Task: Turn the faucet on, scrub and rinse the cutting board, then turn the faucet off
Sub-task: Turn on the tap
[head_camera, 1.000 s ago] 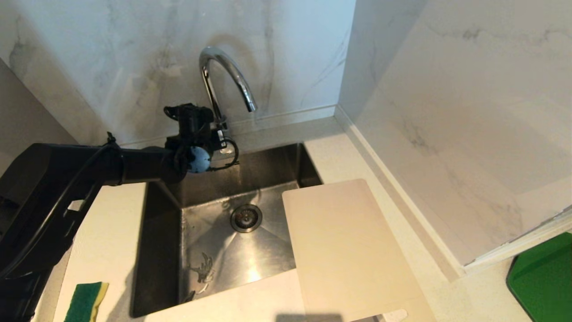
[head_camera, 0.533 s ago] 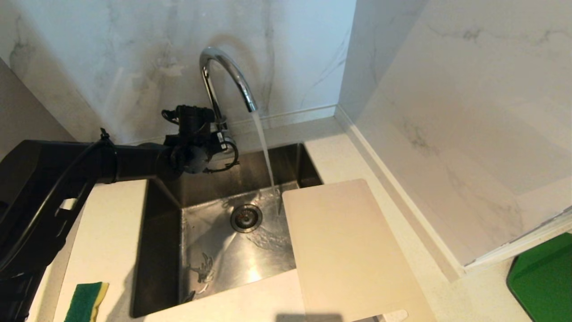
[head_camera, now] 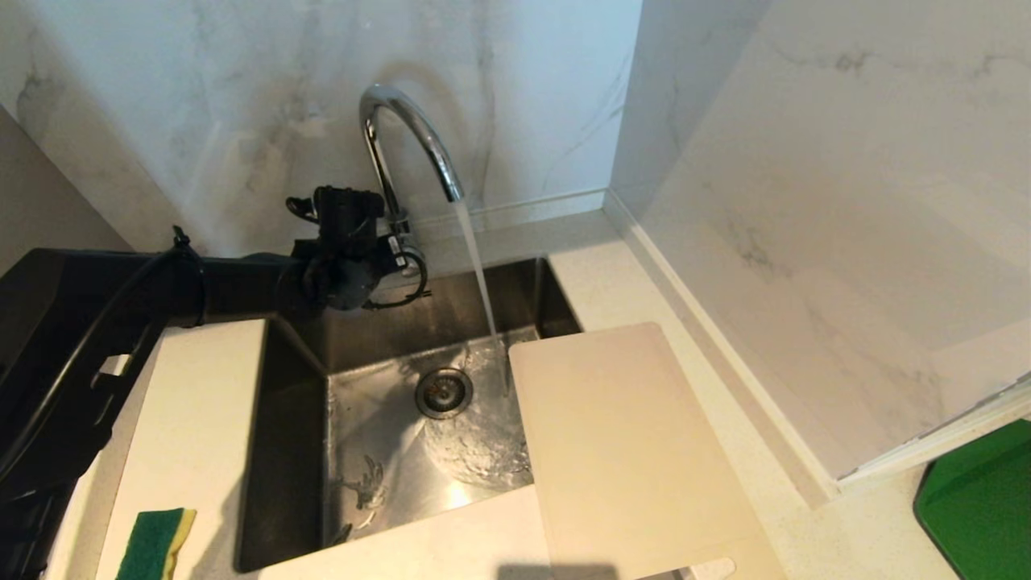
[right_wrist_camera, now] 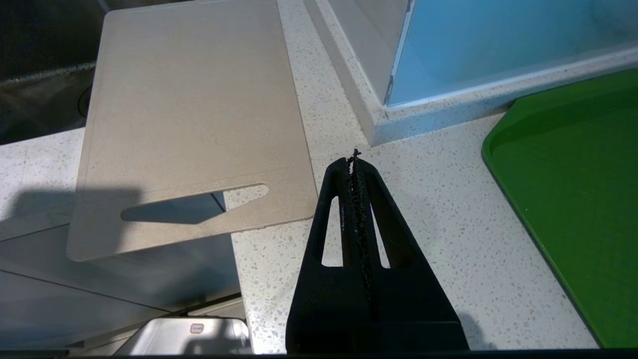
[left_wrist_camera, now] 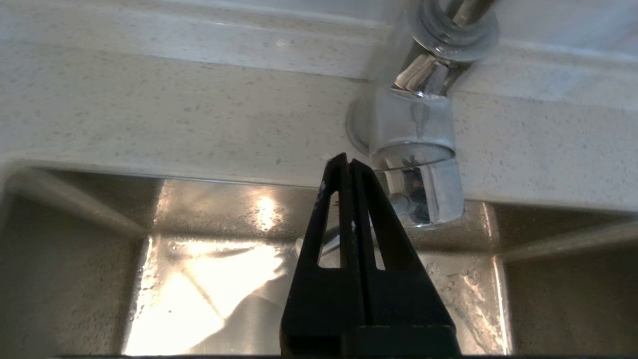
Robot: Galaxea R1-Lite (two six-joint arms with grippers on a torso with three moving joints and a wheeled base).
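Note:
The chrome gooseneck faucet (head_camera: 407, 133) is running; a stream of water (head_camera: 482, 298) falls into the sink just off the cutting board's far edge. My left gripper (head_camera: 393, 246) sits at the faucet's base (left_wrist_camera: 413, 129), shut (left_wrist_camera: 347, 162) and empty, with the side lever (left_wrist_camera: 329, 238) showing behind its fingers. The off-white cutting board (head_camera: 628, 443) lies on the counter right of the sink, one edge over the basin. In the right wrist view its slot-handle end (right_wrist_camera: 194, 204) overhangs the counter's front. My right gripper (right_wrist_camera: 355, 160) hovers shut and empty over the counter beside it.
The steel sink (head_camera: 290, 451) has a round drain (head_camera: 443, 392) and water spreading on its floor. A green and yellow sponge (head_camera: 155, 544) lies on the counter at front left. A green tray (head_camera: 979, 507) sits far right beside a marble wall corner (head_camera: 805, 475).
Water has started running from the spout and now spreads across the sink floor. My left wrist has rolled at the faucet's base and shifted slightly left. The cutting board has not moved.

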